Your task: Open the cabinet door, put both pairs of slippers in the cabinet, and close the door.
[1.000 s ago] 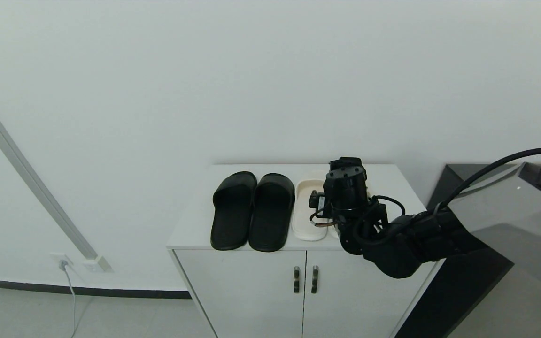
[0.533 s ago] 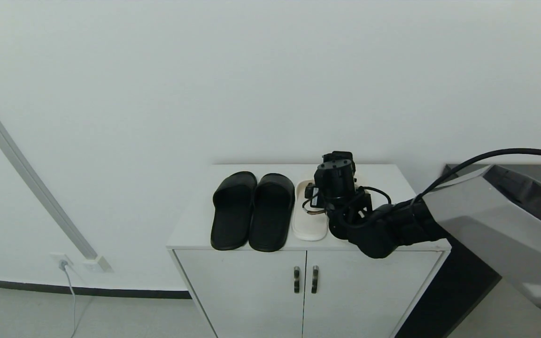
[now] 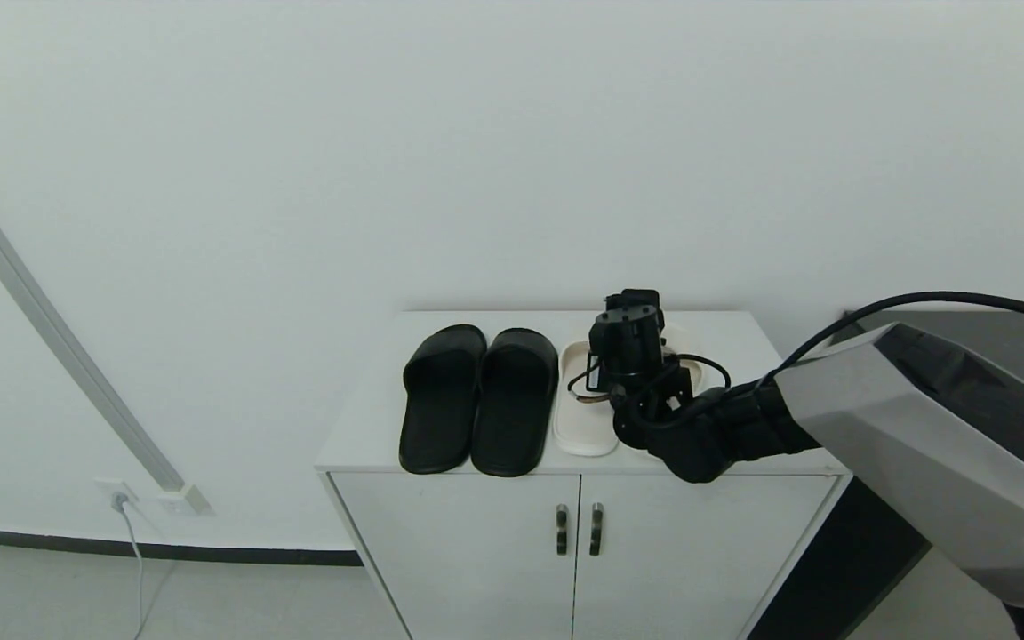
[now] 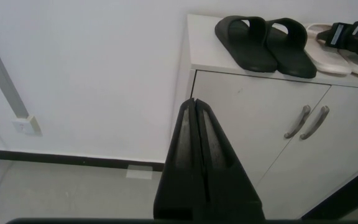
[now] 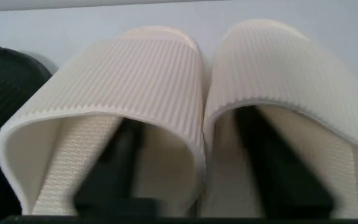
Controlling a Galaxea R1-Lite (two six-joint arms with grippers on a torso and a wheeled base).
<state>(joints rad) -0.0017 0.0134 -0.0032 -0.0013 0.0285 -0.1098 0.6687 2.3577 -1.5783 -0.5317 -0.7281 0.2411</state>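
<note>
A pair of white slippers [image 3: 580, 425] [image 5: 135, 74] lies on top of the white cabinet [image 3: 361, 444], right of a pair of black slippers [image 3: 476, 400] [image 4: 266, 43]. My right gripper [image 3: 629, 320] [image 5: 197, 171] hovers low over the white pair and is open, with one finger [image 5: 114, 165] inside the strap of one slipper and the other finger inside the strap of its mate. The right arm hides most of the right-hand white slipper in the head view. My left gripper [image 4: 194, 104] is shut and empty, held low off the cabinet's left front corner. Both cabinet doors [image 3: 468, 560] are closed.
Two door handles [image 3: 578, 529] [image 4: 307, 122] sit side by side at the middle seam. A wall stands right behind the cabinet. A socket with a cable [image 3: 119, 496] is low on the wall to the left. A dark unit [image 3: 868, 533] adjoins the cabinet's right side.
My right arm has moved forward and slightly left over the cabinet top, carrying the gripper further along the white slippers toward the wall. The slippers and doors have not moved.
</note>
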